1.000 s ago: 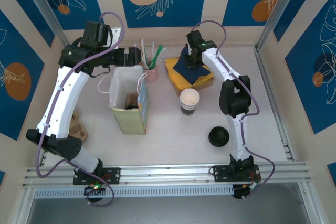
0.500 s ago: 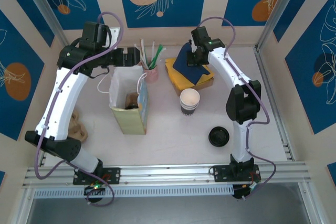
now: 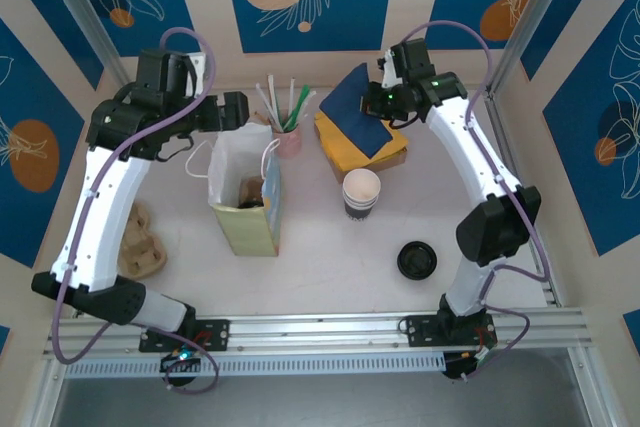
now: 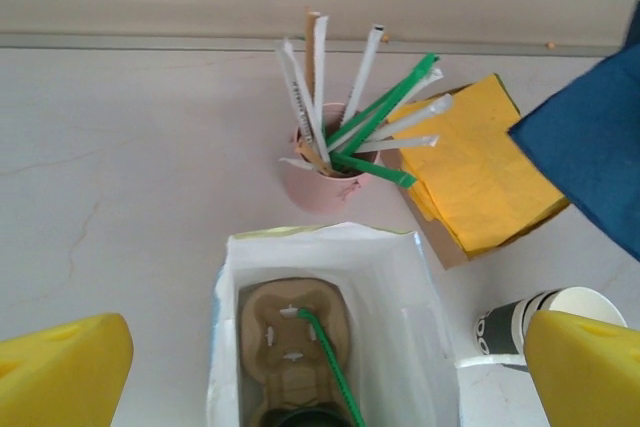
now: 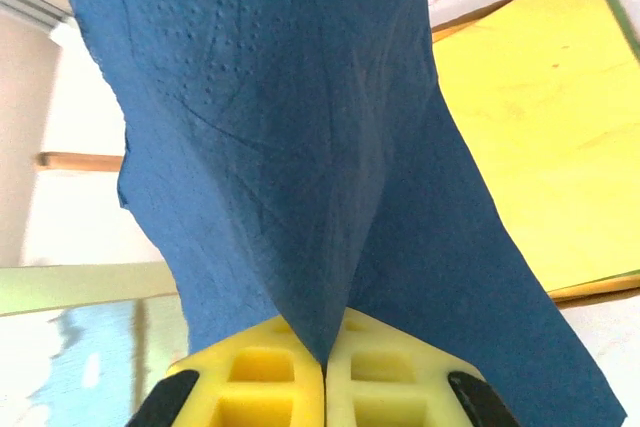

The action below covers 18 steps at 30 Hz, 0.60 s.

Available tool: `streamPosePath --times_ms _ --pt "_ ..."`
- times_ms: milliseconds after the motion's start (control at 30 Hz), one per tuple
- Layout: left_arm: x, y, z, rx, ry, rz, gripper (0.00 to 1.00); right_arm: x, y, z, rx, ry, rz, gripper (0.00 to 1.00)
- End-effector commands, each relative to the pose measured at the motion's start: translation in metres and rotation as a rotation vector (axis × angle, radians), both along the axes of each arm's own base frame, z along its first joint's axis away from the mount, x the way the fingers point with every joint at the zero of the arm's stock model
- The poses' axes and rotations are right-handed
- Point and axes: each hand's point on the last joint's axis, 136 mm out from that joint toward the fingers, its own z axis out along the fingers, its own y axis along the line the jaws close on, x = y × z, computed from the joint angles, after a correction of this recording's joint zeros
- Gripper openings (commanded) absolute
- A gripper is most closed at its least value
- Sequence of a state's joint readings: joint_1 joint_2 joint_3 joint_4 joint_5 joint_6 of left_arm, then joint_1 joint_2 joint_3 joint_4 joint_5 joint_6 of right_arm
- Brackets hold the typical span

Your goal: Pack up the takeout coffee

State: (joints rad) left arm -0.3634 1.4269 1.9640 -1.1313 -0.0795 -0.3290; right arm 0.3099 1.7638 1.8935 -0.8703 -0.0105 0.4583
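Above the paper bag (image 3: 243, 209), my left gripper (image 3: 235, 109) hangs spread wide and empty. That bag is the biggest container. A cardboard carrier (image 4: 290, 342) lies inside with a green straw (image 4: 335, 372) across it. The dark round rim at its near end I take for the takeout coffee (image 4: 298, 419), though I can't be sure. If so, the drink is packed and only extras are left. My right gripper (image 5: 325, 362) is clamped on a blue napkin (image 3: 358, 102), held above the yellow napkin stack (image 3: 335, 137). The pink cup (image 3: 288, 139) bristles with wrapped straws. The striped cup (image 3: 361, 192) stands lidless and looks empty, with a loose black lid (image 3: 416, 260) nearby.
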Motion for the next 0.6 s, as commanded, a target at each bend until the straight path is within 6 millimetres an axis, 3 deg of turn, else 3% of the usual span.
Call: streamPosePath --times_ms 0,567 --pt "-0.017 0.019 0.001 0.021 0.003 0.083 1.0 -0.016 0.011 0.028 0.133 -0.011 0.023 0.0" --pt "-0.075 0.047 -0.019 -0.063 0.062 0.208 1.0 -0.076 0.039 0.126 0.362 -0.14 0.092 0.0"
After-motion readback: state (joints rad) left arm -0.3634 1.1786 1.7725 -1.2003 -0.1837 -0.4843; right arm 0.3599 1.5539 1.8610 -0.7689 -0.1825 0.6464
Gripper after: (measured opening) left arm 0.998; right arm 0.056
